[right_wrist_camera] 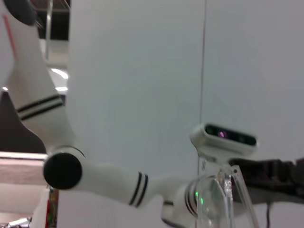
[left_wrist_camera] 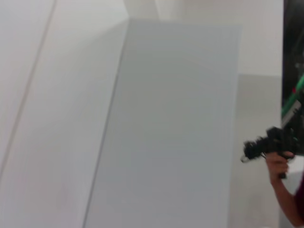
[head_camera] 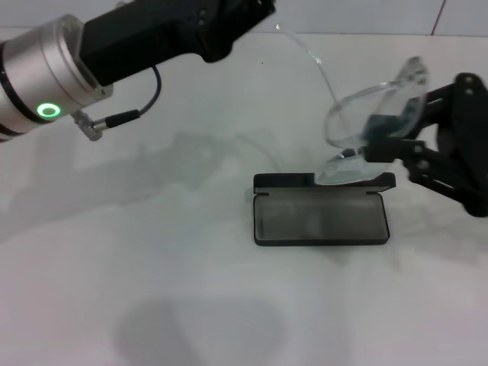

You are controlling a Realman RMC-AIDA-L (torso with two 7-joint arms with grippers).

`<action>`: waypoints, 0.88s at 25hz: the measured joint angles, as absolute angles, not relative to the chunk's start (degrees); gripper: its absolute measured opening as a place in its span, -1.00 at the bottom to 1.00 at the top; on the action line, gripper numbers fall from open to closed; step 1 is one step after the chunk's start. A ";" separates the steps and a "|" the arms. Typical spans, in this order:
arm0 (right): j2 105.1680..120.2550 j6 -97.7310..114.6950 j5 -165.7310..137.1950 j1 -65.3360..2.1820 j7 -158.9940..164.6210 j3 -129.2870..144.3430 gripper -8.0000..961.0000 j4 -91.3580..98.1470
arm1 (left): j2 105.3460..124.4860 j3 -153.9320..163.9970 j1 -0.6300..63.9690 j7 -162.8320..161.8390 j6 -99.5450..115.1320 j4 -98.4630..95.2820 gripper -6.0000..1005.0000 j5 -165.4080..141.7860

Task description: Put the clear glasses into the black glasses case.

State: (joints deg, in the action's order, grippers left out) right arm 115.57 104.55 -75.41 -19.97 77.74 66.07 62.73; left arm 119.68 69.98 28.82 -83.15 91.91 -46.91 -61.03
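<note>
Head view gives you the clearest read. Your right gripper (head_camera: pixel 393 136) comes in from the right edge, raised above the table (head_camera: pixel 152 252), and its black fingers are clamped on the clear glasses (head_camera: pixel 366 122). You see the glasses tilted, lenses angled down toward the case, with one clear arm sticking up and back toward the upper left. The lowest lens edge sits at the raised lid of the black glasses case (head_camera: pixel 320 217); you cannot tell from this angle whether it touches the lid or only hangs in front of it.

The case lies open on the white table near the middle, grey lining up, lid standing along its far side. The tray of the case holds nothing that you can see.

Your left arm stretches across the upper left of the head view, its silver cuff showing a green ring light (head_camera: pixel 49 110). The left gripper (head_camera: pixel 229 30) end is up near the top edge, well apart from the case, and you cannot tell whether its fingers are open or closed.

Left wrist view shows you only pale wall panels and, at the far right, a person's hand (left_wrist_camera: pixel 278 164) holding a black device.

Right wrist view shows you the clear frame of the glasses low in the picture, with the robot's white left arm and wrist camera (right_wrist_camera: pixel 223 137) beyond.
</note>
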 joint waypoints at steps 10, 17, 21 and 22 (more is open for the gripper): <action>115.43 122.09 -64.59 -20.04 67.24 61.88 -0.79 58.09 | 119.47 69.03 29.24 -82.01 91.71 -43.61 -0.77 -58.44; 115.49 123.27 -62.95 -20.81 64.17 63.43 -0.79 58.14 | 119.43 69.36 29.84 -82.62 91.49 -43.50 -0.77 -59.12; 115.42 123.10 -63.30 -24.02 63.38 63.47 -0.79 53.93 | 119.53 70.78 31.20 -82.75 92.20 -43.50 -0.77 -59.71; 115.37 123.07 -63.56 -25.11 62.99 63.43 -0.79 52.13 | 119.57 71.50 31.51 -82.76 92.24 -43.49 -0.77 -59.68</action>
State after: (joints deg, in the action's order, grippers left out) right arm 115.37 123.07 -63.56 -25.11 62.99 63.43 52.13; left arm 119.57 71.50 31.51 -82.76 92.24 -43.49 -59.68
